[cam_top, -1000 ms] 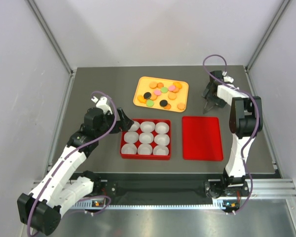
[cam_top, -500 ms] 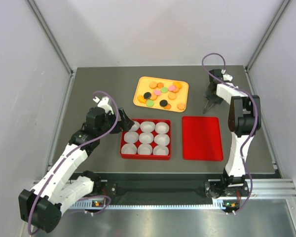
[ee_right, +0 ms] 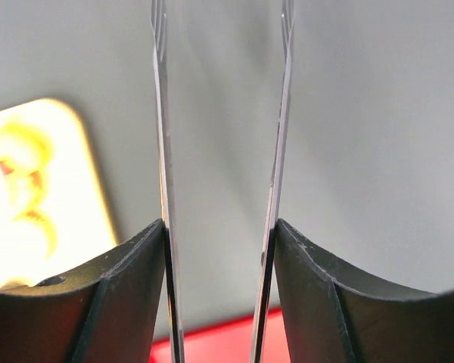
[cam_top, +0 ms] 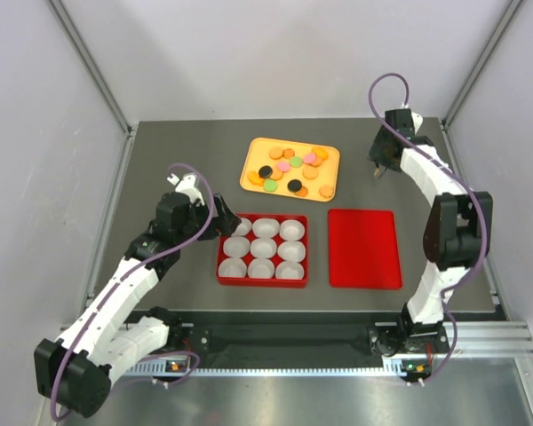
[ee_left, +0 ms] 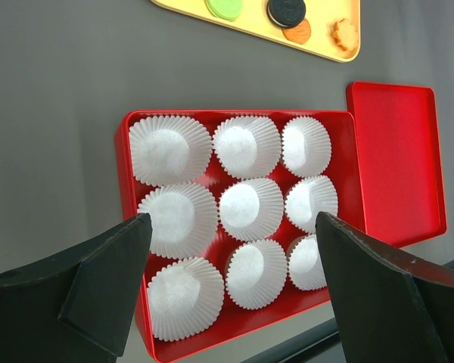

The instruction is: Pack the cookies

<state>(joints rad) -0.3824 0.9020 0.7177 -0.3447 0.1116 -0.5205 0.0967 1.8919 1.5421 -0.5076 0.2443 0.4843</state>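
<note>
The cookies (cam_top: 289, 169), mostly orange with pink, green and black ones, lie on a yellow tray (cam_top: 249, 182) at the back centre. A black cookie (ee_left: 287, 10) and others show at the top of the left wrist view. My left gripper (cam_top: 226, 222) is open and empty, over the left side of a red box (cam_top: 263, 282) of white paper cups (cam_top: 265, 247); the cups show between its jaws (ee_left: 231, 227). My right gripper (cam_top: 379, 164) is right of the tray, part open around thin metal tongs (ee_right: 159, 113), whose blades stand apart with nothing between them.
A flat red lid (cam_top: 364, 248) lies right of the box and also shows in the left wrist view (ee_left: 397, 159). The tray's corner (ee_right: 38, 189) is left of the tongs. Grey walls close in the table on three sides.
My right gripper has risen and moved slightly back with the tongs, away from the red lid's far edge. My left arm has barely moved.
</note>
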